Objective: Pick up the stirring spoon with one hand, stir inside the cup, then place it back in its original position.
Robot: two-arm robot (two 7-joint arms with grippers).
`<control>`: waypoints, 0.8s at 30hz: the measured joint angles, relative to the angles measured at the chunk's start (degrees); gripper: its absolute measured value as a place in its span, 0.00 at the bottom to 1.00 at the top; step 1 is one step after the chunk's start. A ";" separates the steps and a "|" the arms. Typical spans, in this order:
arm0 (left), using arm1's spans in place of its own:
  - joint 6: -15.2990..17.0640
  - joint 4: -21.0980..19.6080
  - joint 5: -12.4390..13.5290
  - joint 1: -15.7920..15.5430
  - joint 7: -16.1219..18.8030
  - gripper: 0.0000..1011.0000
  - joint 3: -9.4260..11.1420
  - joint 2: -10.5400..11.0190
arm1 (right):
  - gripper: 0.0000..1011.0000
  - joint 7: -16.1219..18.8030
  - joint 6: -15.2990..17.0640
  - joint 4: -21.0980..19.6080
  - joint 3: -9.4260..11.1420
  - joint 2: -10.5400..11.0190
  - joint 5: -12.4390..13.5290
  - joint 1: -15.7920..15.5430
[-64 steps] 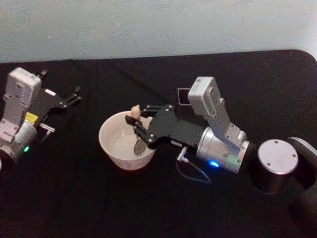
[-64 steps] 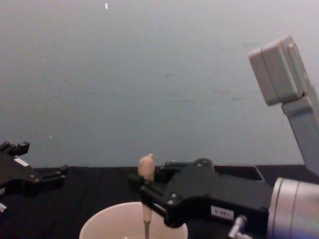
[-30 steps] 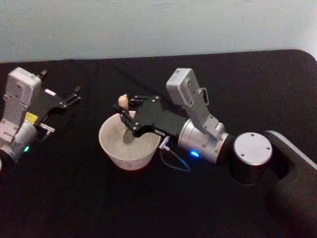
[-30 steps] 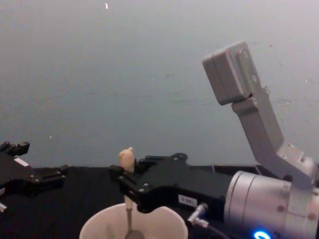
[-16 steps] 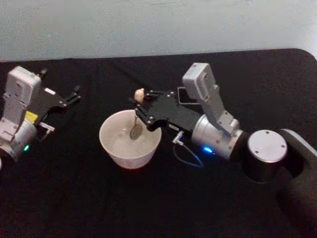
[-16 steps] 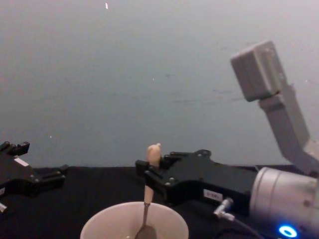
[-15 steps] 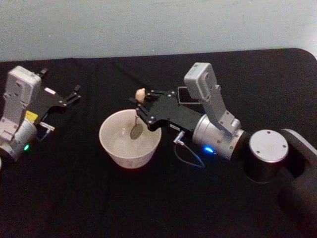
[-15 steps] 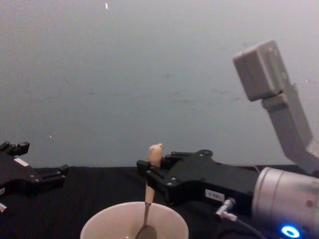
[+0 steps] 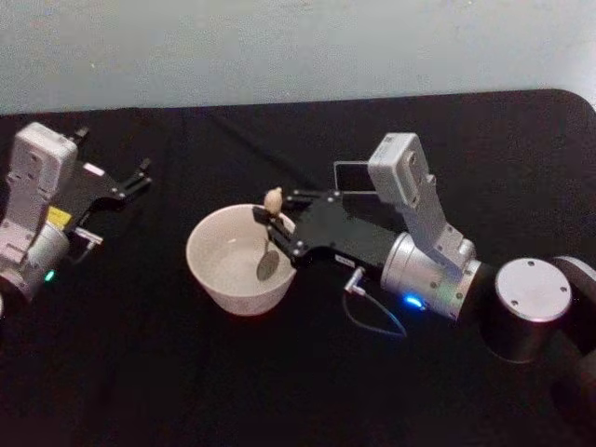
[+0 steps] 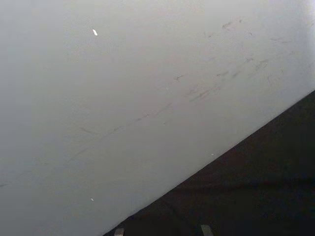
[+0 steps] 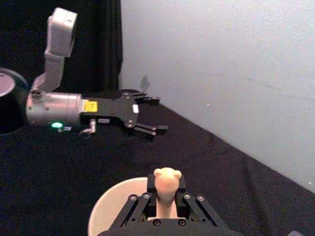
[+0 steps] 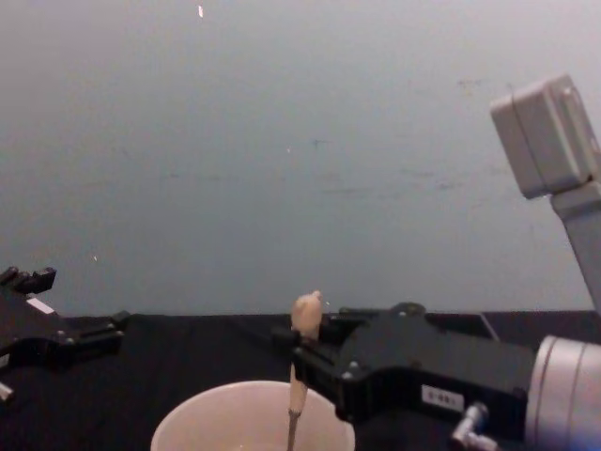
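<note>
The stirring spoon [image 9: 265, 264] stands in the cup, and the right claw holds it there.

The biggest thing is the black counter [image 9: 186, 372]. It runs from the near edge back to a pale wall [image 9: 279, 47] on the far side.

The right arm [image 9: 428, 265] comes in from the right and reaches to the left, low over the counter. The left arm [image 9: 33, 237] sits at the left side, well apart from the cup.

The cup [image 9: 223, 296] is round and white. It stands upright near the middle of the counter, a bit to the left.

The holder [image 9: 352, 179] is a small dark square box. It is to the right of the cup and farther away. The right arm hides part of it.

The right claw [image 9: 271, 226] is over the right side of the cup's rim. It is closed tight on the spoon's pale handle, with one finger on each side.

The left claw [image 9: 142, 179] is open. There is a gap between its fingers, and it holds nothing.

The spoon is the smallest thing. It stands almost straight up. Its dark bowl points down inside the cup, on the right side. I cannot tell if the bowl touches the bottom. Its round tip [image 11: 167, 179] sticks up above the right claw.
</note>
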 joint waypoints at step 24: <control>0.00 0.00 0.00 0.00 0.00 0.99 0.00 0.00 | 0.21 1.97 0.53 -2.52 -3.22 1.05 1.54 -0.27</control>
